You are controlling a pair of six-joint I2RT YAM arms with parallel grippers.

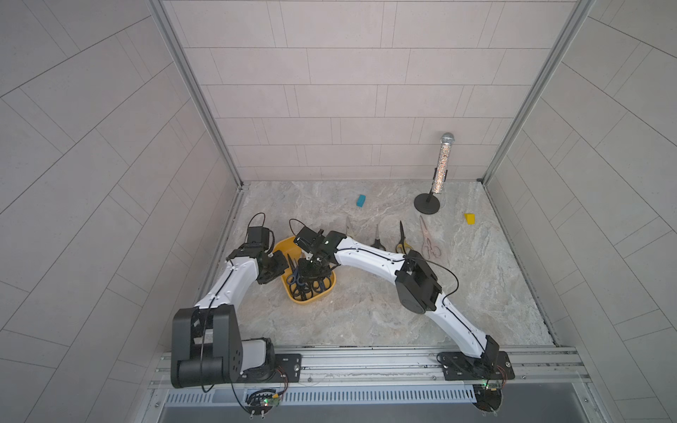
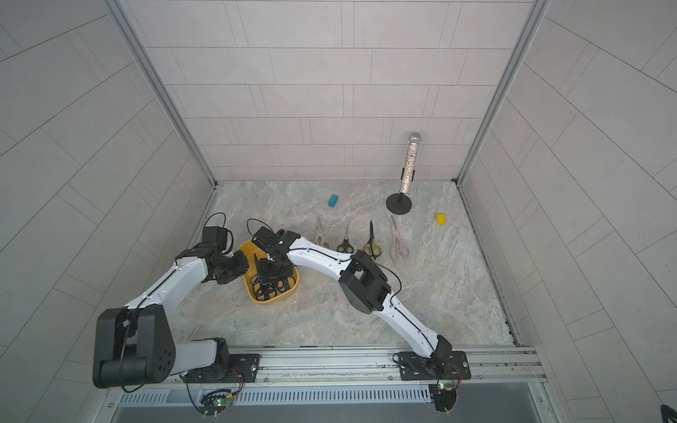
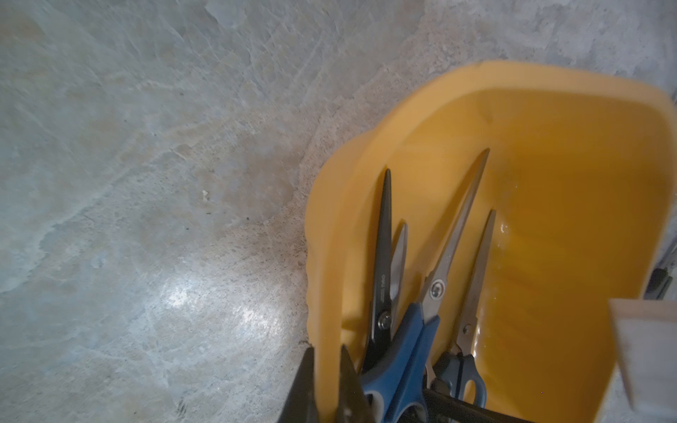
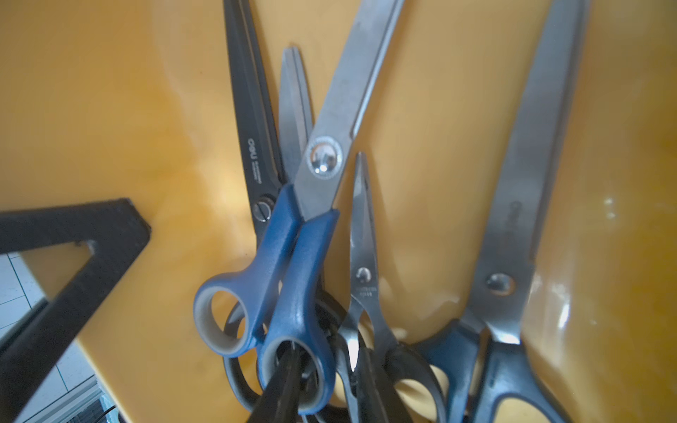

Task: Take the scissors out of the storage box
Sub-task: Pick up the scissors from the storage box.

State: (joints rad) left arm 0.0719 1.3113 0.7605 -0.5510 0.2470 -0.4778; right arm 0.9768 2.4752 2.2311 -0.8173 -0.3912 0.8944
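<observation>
Left pincer (image 3: 326, 384) pinching storage box (image 3: 549, 110) wall; right pincer (image 4: 326, 388) apparently gripping blue scissors (image 4: 293, 263) handle loop.

A marbled grey tabletop (image 1: 366, 315) is seen. On it are laid the storage box (image 1: 309, 297), four scissors (image 1: 401, 240) in a row, a blue block (image 1: 361, 200), a yellow block (image 1: 470, 218) and a microphone stand (image 1: 427, 202).

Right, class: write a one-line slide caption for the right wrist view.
Right gripper closing on the blue-handled scissors inside the storage box.
</observation>
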